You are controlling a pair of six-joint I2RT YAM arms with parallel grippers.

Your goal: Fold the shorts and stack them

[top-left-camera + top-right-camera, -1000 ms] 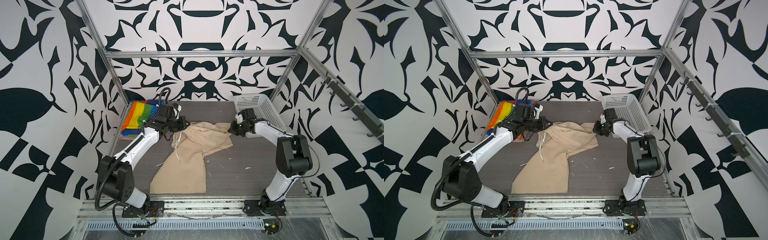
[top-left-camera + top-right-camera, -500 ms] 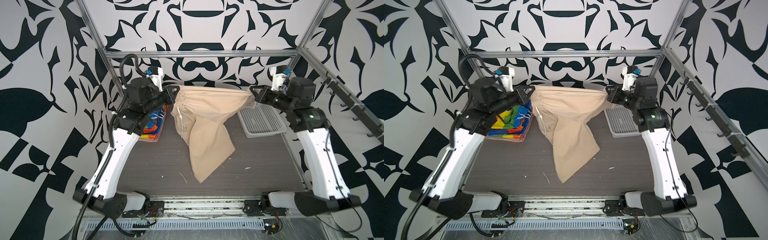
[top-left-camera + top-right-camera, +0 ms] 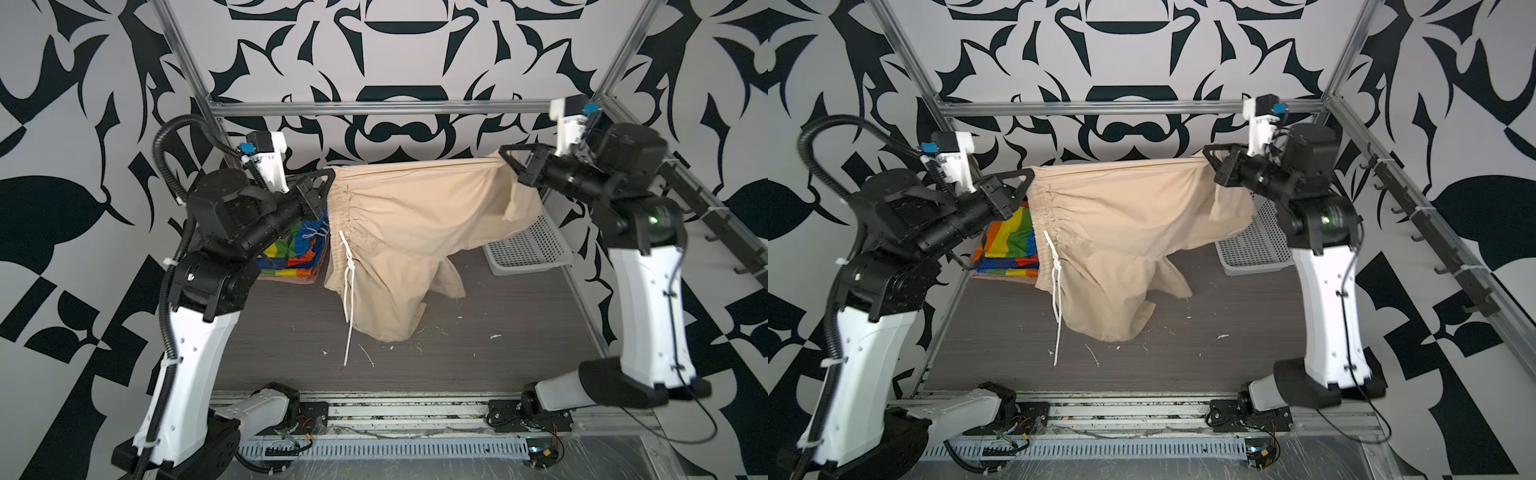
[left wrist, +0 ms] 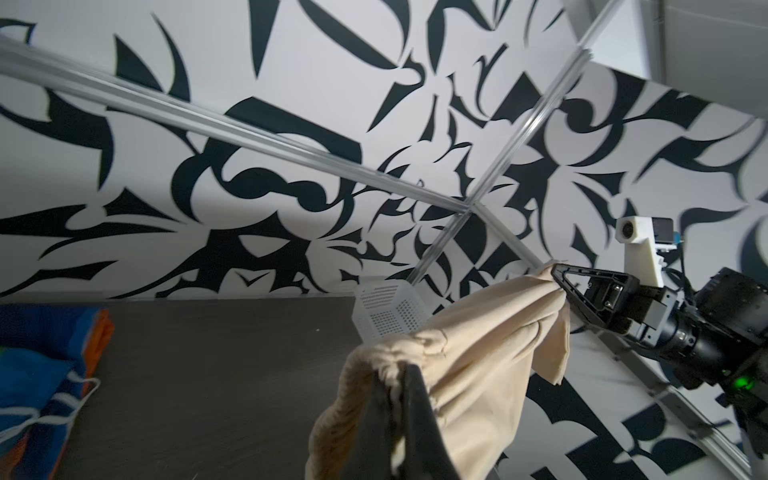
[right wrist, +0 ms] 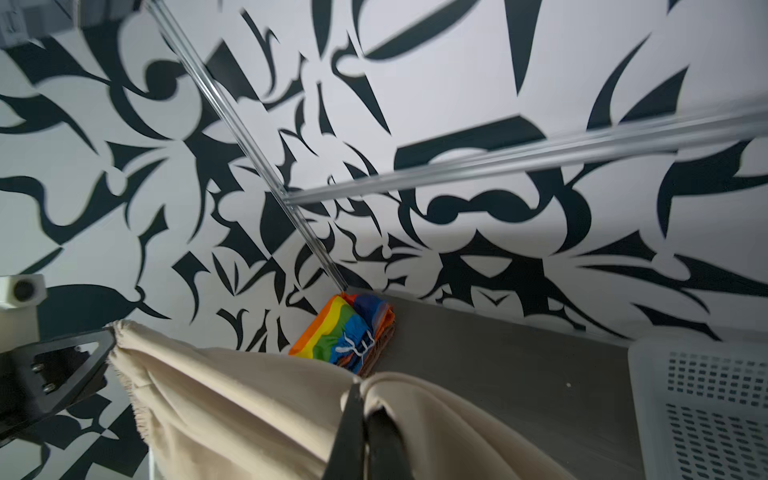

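Pinching a corner of the gathered waist, our left hand (image 3: 329, 176) grips the plain beige cloth shorts (image 3: 415, 216) tightly; our right hand (image 3: 505, 153) clamps the opposite top corner, so they hang stretched above the dark desk (image 3: 270, 332), beside the folded rainbow-striped shorts (image 3: 291, 255). We judge them light, limp, slippery; hemmed corners hold best.

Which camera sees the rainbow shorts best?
The right wrist view: the folded rainbow shorts show almost whole, only one edge tucked behind the beige shorts. In both top views the left arm and the beige shorts cover part of them. The left wrist view cuts them off at its edge.
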